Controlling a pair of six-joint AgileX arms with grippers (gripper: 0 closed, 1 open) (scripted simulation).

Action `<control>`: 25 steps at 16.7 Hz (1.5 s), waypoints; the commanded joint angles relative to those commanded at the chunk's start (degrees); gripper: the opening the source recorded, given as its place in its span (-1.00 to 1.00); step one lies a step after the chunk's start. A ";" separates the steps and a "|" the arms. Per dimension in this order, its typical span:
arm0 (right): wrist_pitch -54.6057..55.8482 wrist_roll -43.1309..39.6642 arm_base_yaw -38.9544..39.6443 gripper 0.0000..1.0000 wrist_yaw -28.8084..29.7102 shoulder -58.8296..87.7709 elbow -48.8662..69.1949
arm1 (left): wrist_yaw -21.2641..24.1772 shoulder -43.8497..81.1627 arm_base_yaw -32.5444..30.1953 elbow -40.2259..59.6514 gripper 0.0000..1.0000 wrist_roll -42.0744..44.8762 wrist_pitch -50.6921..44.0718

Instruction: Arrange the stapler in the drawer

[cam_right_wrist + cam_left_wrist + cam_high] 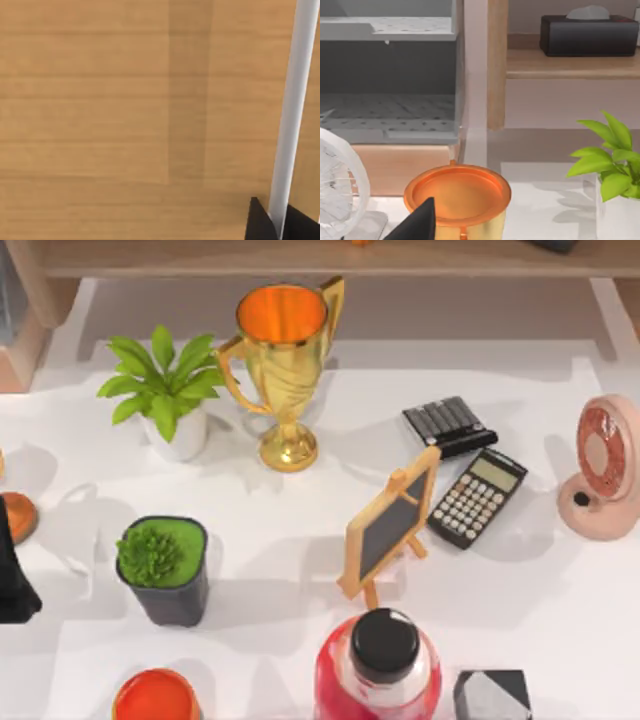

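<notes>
A black ribbed block (pixel 449 426), possibly the stapler, lies at the table's back right beside a calculator (pixel 478 497). The drawer (pixel 390 112) appears in the right wrist view as a wooden front with a handle. My left gripper (pixel 14 575) is a dark shape at the table's left edge; one black fingertip (pixel 419 222) shows before a gold cup (pixel 457 192). My right gripper (pixel 277 222) has two dark fingers pressed on either side of a white handle bar (pixel 295 100) on a wooden panel.
Around the table stand a leafy plant (pixel 165 390), a gold trophy (pixel 283 360), a small chalkboard easel (pixel 392 525), a succulent in a dark pot (pixel 163 570), a red bottle (pixel 380 670), an orange cup (pixel 155 698), a black block (pixel 492 695) and a pink fan (pixel 605 470).
</notes>
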 joint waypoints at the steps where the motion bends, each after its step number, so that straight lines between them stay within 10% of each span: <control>1: 0.00 0.00 0.00 -1.00 0.00 0.00 0.00 | 0.00 0.00 0.00 0.00 1.00 0.00 0.00; 25: -15.07 0.30 10.35 -1.00 10.91 9.70 24.54 | 0.00 0.00 0.00 0.00 1.00 0.00 0.00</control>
